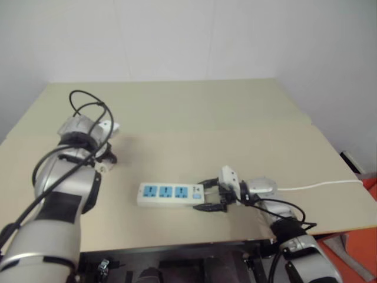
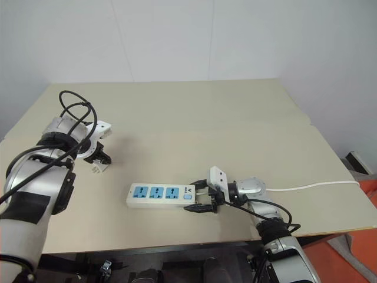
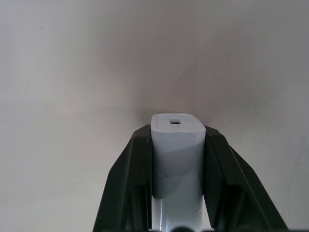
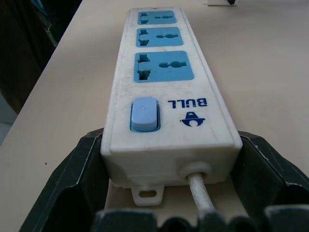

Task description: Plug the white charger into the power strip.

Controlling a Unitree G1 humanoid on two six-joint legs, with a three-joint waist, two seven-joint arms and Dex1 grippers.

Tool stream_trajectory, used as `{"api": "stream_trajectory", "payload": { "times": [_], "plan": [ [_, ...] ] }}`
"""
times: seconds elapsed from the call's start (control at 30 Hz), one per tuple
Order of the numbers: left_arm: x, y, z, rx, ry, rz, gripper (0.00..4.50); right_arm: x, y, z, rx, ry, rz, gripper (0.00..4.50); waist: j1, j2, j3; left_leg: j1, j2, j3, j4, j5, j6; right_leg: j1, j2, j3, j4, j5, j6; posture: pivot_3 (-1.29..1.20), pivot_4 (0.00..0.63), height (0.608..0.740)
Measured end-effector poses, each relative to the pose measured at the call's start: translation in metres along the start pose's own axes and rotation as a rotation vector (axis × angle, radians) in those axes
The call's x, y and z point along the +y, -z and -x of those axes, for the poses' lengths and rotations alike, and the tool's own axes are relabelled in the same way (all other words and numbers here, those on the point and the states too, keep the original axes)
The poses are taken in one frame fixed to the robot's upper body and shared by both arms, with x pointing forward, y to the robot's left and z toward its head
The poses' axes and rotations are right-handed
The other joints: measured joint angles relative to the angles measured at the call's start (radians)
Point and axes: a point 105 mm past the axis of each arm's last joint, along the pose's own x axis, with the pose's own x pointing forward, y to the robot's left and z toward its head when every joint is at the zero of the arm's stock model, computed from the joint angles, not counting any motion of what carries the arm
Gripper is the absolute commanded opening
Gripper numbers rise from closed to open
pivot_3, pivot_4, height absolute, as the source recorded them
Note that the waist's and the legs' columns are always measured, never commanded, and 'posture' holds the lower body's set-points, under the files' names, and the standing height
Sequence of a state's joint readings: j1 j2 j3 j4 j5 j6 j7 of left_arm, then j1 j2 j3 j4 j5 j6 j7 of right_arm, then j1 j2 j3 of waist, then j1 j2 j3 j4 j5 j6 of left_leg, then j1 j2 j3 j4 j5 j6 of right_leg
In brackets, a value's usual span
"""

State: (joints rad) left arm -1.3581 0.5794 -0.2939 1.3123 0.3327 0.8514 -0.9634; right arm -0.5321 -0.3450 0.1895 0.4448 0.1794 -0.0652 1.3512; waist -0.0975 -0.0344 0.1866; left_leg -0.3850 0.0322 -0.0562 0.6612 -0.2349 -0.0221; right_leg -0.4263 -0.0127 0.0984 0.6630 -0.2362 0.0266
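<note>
The white charger (image 3: 176,154) is clamped between the two black fingers (image 3: 130,183) of my left gripper (image 1: 105,162), which is shut on it just above the tabletop at the left; its small slot faces away from the wrist. The power strip (image 1: 168,193) lies flat near the table's front edge, showing three blue sockets (image 4: 164,65) and a pale blue switch (image 4: 144,114). My right gripper (image 1: 212,194) is shut on the strip's switch end, one finger on each side. The charger is well to the left of the strip and a little farther back.
The strip's thin white cord (image 1: 318,186) runs right to the table's side edge. The beige table (image 1: 194,118) stretches back to a white wall. An orange object (image 1: 371,183) sits beyond the right edge. Black cables loop over my left wrist (image 1: 88,109).
</note>
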Motion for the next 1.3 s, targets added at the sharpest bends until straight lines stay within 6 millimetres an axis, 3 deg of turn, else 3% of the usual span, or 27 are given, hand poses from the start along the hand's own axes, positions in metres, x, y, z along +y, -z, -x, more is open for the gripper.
{"api": "stream_trajectory", "payload": {
  "times": [0.2, 0.37, 0.47, 0.6, 0.83, 0.97, 1.1, 1.3],
  "plan": [
    [-0.005, -0.008, 0.002, -0.071, 0.084, -0.059, 1.00, 0.001, 0.000, 0.000, -0.003, 0.007, -0.005, 3.43, 0.000, 0.000, 0.000, 0.000, 0.000, 0.000, 0.000, 0.000, 0.000, 0.000, 0.000, 0.000, 0.000, 0.001, -0.001, 0.00, 0.150, 0.740],
    [-0.015, -0.053, 0.035, -0.438, 0.227, -0.194, 1.00, 0.002, 0.002, -0.001, -0.012, 0.037, -0.008, 3.43, 0.000, 0.000, 0.000, 0.000, 0.000, 0.000, 0.000, 0.000, 0.000, 0.000, -0.001, 0.000, 0.000, 0.002, -0.003, 0.00, 0.150, 0.740],
    [-0.025, -0.067, 0.052, -0.683, 0.314, -0.302, 1.00, 0.003, 0.001, -0.002, -0.015, 0.043, -0.007, 3.43, -0.001, 0.000, 0.000, 0.002, 0.001, 0.001, 0.000, 0.000, 0.000, 0.001, -0.001, 0.000, 0.001, 0.002, -0.003, 0.00, 0.150, 0.740],
    [-0.042, -0.053, 0.054, -0.828, 0.466, -0.357, 1.00, 0.003, 0.002, 0.000, -0.008, 0.043, -0.001, 3.43, 0.002, 0.000, 0.000, 0.001, 0.001, 0.000, 0.001, 0.000, 0.000, 0.001, -0.001, 0.000, 0.001, 0.002, -0.004, 0.00, 0.150, 0.740],
    [-0.109, -0.028, 0.083, -1.122, 0.759, -0.503, 1.00, 0.002, 0.004, 0.006, 0.010, 0.046, 0.016, 3.43, 0.016, 0.000, -0.001, 0.001, 0.000, 0.001, 0.002, 0.000, 0.000, 0.002, -0.003, 0.000, 0.001, 0.003, -0.004, 0.00, 0.150, 0.740],
    [-0.139, -0.007, 0.093, -1.155, 0.890, -0.549, 1.00, 0.002, 0.004, 0.007, 0.015, 0.051, 0.017, 3.43, 0.025, 0.000, -0.001, 0.003, 0.000, 0.001, 0.002, 0.000, 0.000, 0.003, -0.003, 0.000, 0.001, 0.003, -0.004, 0.00, 0.150, 0.740],
    [-0.158, 0.005, 0.090, -1.121, 0.956, -0.644, 1.00, 0.002, 0.005, 0.009, 0.018, 0.055, 0.018, 3.43, 0.027, 0.000, -0.001, 0.005, -0.001, 0.001, 0.002, 0.000, 0.000, 0.006, -0.003, 0.000, 0.000, 0.002, -0.004, 0.00, 0.150, 0.740],
    [-0.181, 0.009, 0.081, -1.158, 1.015, -0.721, 1.00, 0.002, 0.004, 0.008, 0.015, 0.053, 0.021, 3.43, 0.027, 0.000, -0.001, 0.005, -0.001, 0.001, 0.002, 0.000, 0.000, 0.005, -0.003, 0.000, -0.001, 0.003, -0.004, 0.00, 0.150, 0.740]
  ]
}}
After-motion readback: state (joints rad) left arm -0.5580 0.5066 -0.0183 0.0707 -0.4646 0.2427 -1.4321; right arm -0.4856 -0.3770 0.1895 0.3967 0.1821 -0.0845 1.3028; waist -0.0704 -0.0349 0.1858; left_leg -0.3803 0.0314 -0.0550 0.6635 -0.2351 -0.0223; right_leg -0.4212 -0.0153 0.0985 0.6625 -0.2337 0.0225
